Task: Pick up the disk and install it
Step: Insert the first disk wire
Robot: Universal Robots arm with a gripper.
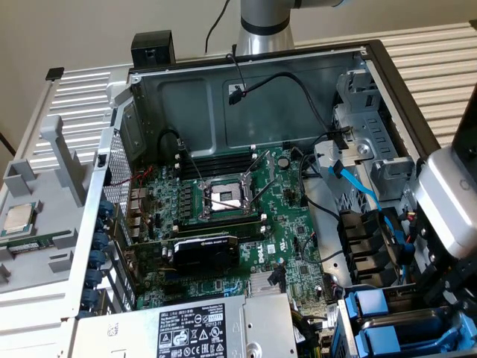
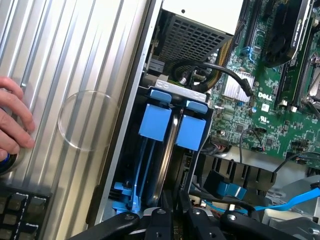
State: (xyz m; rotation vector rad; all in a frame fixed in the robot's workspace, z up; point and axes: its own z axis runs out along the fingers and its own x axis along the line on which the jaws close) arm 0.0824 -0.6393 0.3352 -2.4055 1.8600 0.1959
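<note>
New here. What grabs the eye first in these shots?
First, the open computer case, with its green motherboard laid bare in the middle of the exterior view. Next, the bright blue drive carriers standing in the bay at the case's corner, right ahead of the gripper. A person's hand also rests on the ribbed table beside the case.
</note>
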